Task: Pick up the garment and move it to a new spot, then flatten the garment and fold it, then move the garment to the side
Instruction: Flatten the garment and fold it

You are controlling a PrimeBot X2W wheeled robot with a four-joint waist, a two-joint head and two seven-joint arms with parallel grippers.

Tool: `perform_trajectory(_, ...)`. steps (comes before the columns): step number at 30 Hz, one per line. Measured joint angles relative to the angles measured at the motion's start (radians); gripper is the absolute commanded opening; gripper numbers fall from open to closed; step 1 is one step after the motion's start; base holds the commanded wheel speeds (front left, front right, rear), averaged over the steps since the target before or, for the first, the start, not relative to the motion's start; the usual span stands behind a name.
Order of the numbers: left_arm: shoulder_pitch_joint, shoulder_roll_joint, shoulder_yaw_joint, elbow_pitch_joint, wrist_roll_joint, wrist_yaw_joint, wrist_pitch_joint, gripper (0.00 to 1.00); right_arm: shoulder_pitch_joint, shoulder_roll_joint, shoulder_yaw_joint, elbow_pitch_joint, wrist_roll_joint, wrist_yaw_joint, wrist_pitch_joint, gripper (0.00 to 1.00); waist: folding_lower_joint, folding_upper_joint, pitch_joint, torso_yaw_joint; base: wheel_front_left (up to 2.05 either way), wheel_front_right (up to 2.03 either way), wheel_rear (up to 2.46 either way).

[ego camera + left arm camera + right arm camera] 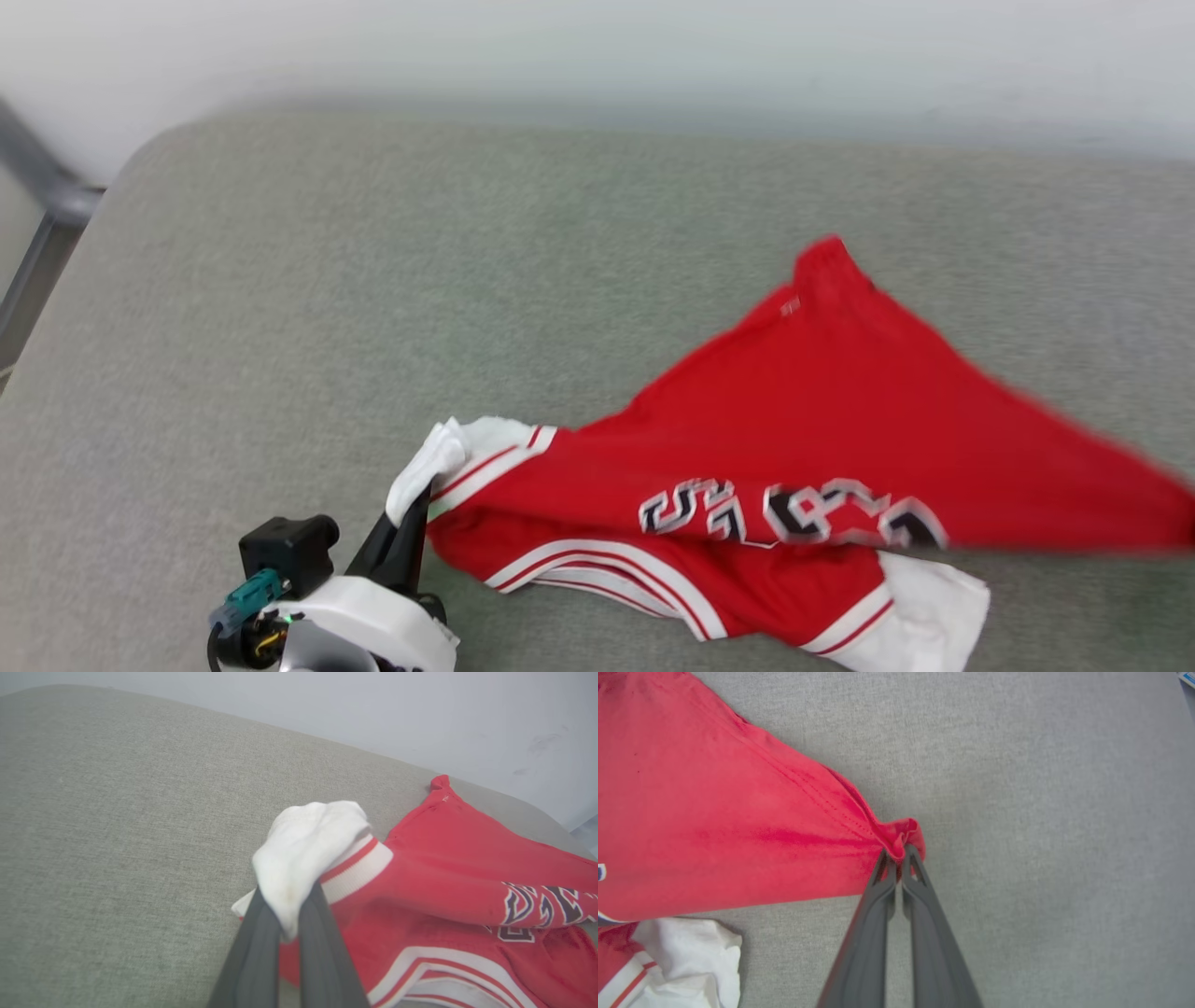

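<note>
- Shirt (822, 420) lies rumpled on a grey cushion (373, 280); a metal bar (47, 215) stands beside the cushion's left edge.
- Left gripper (285, 907) pinches the white sleeve (308, 849).
- Right gripper (899, 851) pinches a red corner.

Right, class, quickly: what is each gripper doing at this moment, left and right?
Left gripper: fingers closed on the garment, holding its white sleeve.
Right gripper: fingers closed on a red corner of the garment.

The left gripper (286, 924) pinches the bunched white sleeve of the red garment (467, 877), which lies crumpled on the grey fabric surface (117, 835).
</note>
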Motion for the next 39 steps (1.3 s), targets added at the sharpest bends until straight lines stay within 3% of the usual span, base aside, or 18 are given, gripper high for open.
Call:
perform_trajectory(3, 0.018, 0.009, 0.004, 0.002, -0.007, 0.005, 0.008, 0.0, 0.162, 0.089, -0.052, -0.111, 0.005, 0.0, 0.006, 0.0, 0.0, 0.0, -0.025, -0.03, 0.0, 0.0, 0.0)
perform_trajectory(4, 0.029, 0.015, 0.006, 0.005, -0.012, 0.01, 0.015, 0.0, 0.255, 0.155, -0.074, -0.166, 0.007, 0.0, 0.004, 0.0, 0.0, 0.0, -0.039, -0.049, 0.0, 0.0, 0.0)
perform_trajectory(6, 0.039, 0.021, 0.008, 0.007, -0.015, 0.013, 0.02, 0.0, 0.334, 0.199, -0.074, -0.19, 0.006, 0.0, -0.003, 0.0, 0.0, 0.0, -0.05, -0.068, 0.0, 0.0, 0.0)
perform_trajectory(11, 0.052, 0.036, 0.01, 0.011, -0.021, 0.018, 0.036, 0.0, 0.473, 0.236, -0.038, -0.158, 0.033, 0.0, -0.034, 0.0, 0.0, 0.0, -0.07, -0.108, 0.0, 0.0, 0.0)
perform_trajectory(14, 0.058, 0.047, 0.015, 0.011, -0.023, 0.022, 0.043, 0.0, 0.503, 0.238, -0.006, -0.078, 0.111, 0.0, -0.084, 0.0, -0.0001, 0.0, -0.071, -0.127, 0.0, 0.0, 0.0)
perform_trajectory(15, 0.059, 0.049, 0.017, 0.011, -0.025, 0.023, 0.043, 0.0, 0.506, 0.239, 0.005, -0.054, 0.135, 0.0, -0.104, 0.11, -0.0001, 0.0, -0.07, -0.132, 0.0, 0.0, 0.0)
perform_trajectory(16, 0.06, 0.049, 0.017, 0.01, -0.028, 0.023, 0.044, 0.0, 0.506, 0.239, 0.015, -0.034, 0.151, 0.0, -0.13, 0.45, -0.0001, 0.0, -0.07, -0.137, 0.0, 0.0, 0.0)
perform_trajectory(17, 0.06, 0.05, 0.016, 0.007, -0.029, 0.026, 0.048, 0.0, 0.488, 0.239, 0.023, 0.014, 0.19, 0.0, -0.22, 1.0, 0.0, 0.0, -0.064, -0.145, 0.0, 0.0, 0.0)
perform_trajectory(22, 0.061, 0.05, 0.008, 0.003, -0.03, 0.026, 0.051, 0.0, 0.411, 0.241, 0.015, 0.029, 0.207, 0.0, -0.43, 1.0, 0.0, 0.0, -0.058, -0.145, 0.0, 0.0, 0.0)
perform_trajectory(27, 0.054, 0.046, -0.001, -0.003, -0.028, 0.025, 0.049, 0.0, 0.312, 0.24, 0.01, 0.032, 0.133, 0.0, -0.69, 1.0, -0.0001, 0.0, -0.054, -0.124, 0.0, 0.0, 0.0)
perform_trajectory(30, 0.041, 0.044, -0.003, -0.011, -0.023, 0.023, 0.044, 0.0, 0.244, 0.232, 0.048, 0.061, 0.101, 0.0, -0.791, 1.0, 0.0, 0.0, -0.048, -0.112, 0.0, 0.0, 0.0)
perform_trajectory(35, 0.031, 0.037, -0.012, -0.027, -0.018, 0.023, 0.039, 0.0, 0.123, 0.166, 0.148, 0.158, 0.083, 0.0, -0.811, 1.0, 0.0, 0.0, -0.033, -0.097, 0.0, 0.0, 0.0)
perform_trajectory(39, 0.02, 0.028, -0.023, -0.042, -0.018, 0.018, 0.041, 0.0, 0.012, 0.1, 0.241, 0.234, 0.12, 0.0, -0.627, 1.0, 0.0, 0.0, -0.018, -0.079, 0.0, 0.0, 0.0)
